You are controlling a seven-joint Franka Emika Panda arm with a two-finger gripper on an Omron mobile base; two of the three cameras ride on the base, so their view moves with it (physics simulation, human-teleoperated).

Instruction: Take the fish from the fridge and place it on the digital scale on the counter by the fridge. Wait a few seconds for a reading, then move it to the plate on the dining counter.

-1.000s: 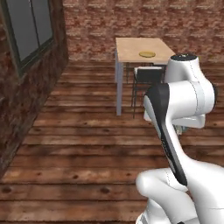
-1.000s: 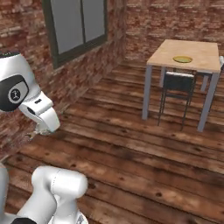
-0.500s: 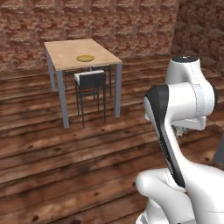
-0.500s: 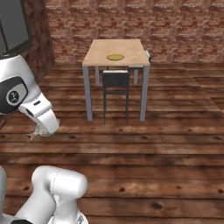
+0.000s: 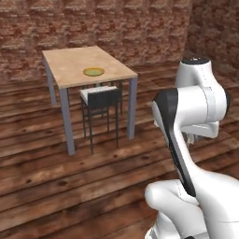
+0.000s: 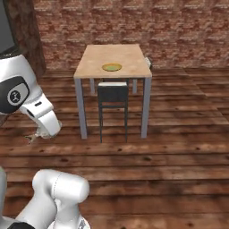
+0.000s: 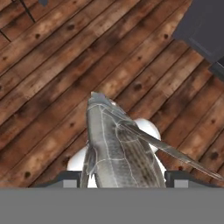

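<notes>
From the left base view, the desk (image 5: 88,65) stands ahead and to the left on its grey legs, the plate (image 5: 94,72) lying toward the near end of its top and a dark chair (image 5: 100,99) tucked at its near side; the white arm rises at the right, folded close to the base. From the right base view, the same desk sits almost square ahead, the plate on it bare, while the end effector (image 6: 36,135) hangs low at the left above the plank floor (image 6: 170,147), something slim and pale caught at its tip — too small here to make out clearly. From the hand view, the fish (image 7: 118,148) lies lengthwise between the two finger tips, head pointing away over the floor boards; the end effector appears clamped on it, the fingers close against its flanks. By these pictures the last step is in hand — carrying the fish to the plate. The desk is still well apart from the robot, so the next move likely calls for a closer approach, then a reach over the chair and a lift to bring the fish above the plate before letting go.
</notes>
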